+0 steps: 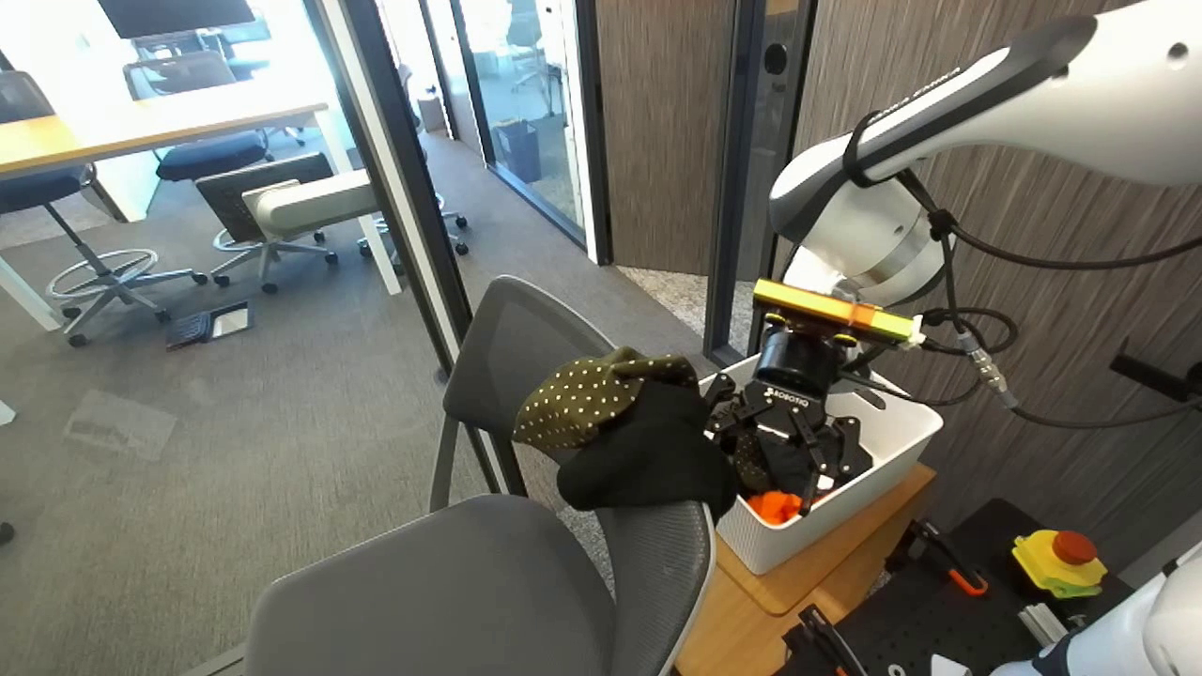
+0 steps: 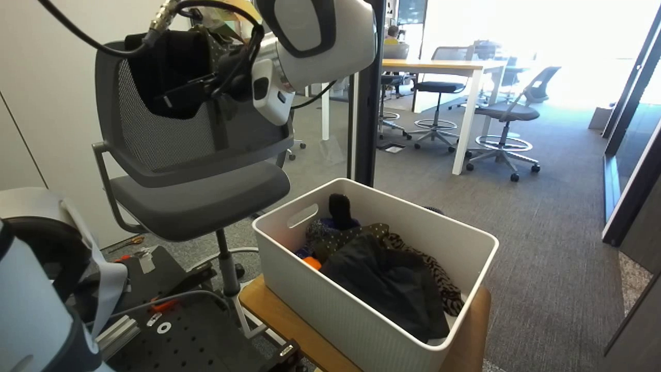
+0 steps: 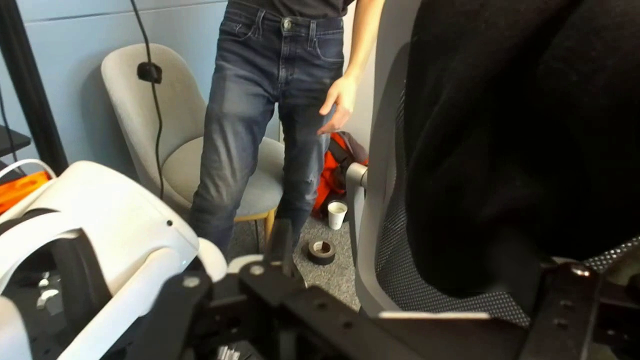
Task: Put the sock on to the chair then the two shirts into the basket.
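Observation:
The grey mesh chair (image 1: pixel 432 591) also shows in an exterior view (image 2: pixel 206 201). Black cloth (image 1: pixel 648 451) and olive dotted cloth (image 1: pixel 582 404) drape over its backrest; I cannot tell whether they are one garment. The white basket (image 1: pixel 836 516), also in an exterior view (image 2: pixel 330 310), holds dark grey cloth (image 2: pixel 387 284), dotted cloth (image 2: pixel 356 235) and an orange piece (image 2: pixel 311 262). No item is clearly a sock. My gripper (image 3: pixel 402 257) is open beside the backrest; one finger overlaps the black cloth (image 3: pixel 500 150), touch unclear. It shows in both exterior views (image 1: pixel 765 455) (image 2: pixel 199 90), partly hidden.
The basket stands on a wooden stool (image 2: pixel 304 315). A black perforated plate (image 2: pixel 191 336) with a yellow stop button box (image 1: pixel 1056 563) lies beside it. A person (image 3: pixel 260 110) and a white headset (image 3: pixel 120 210) show in the wrist view. A glass partition post (image 1: pixel 404 178) stands behind.

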Robot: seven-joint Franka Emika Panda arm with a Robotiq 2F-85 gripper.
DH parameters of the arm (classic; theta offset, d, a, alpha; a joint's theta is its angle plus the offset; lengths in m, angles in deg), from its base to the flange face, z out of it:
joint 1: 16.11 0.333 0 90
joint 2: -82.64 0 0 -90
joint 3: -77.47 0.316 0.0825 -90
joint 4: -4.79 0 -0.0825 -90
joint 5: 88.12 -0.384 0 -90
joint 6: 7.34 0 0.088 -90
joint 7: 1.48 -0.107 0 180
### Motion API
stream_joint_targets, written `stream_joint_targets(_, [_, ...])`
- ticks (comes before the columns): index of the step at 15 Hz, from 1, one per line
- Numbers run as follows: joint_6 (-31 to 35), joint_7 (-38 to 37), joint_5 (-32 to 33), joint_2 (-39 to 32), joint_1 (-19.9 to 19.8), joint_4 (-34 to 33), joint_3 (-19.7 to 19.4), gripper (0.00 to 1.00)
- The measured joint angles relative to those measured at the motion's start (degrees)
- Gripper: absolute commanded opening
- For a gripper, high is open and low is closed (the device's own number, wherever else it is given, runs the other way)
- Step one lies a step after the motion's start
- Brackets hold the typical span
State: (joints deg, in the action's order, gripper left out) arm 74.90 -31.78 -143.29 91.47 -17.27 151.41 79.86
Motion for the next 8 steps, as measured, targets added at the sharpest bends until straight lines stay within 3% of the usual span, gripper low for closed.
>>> stream_joint_targets(8, [2.9,0.0,-13.3,0.0,1.5,4.5,1.7,1.00])
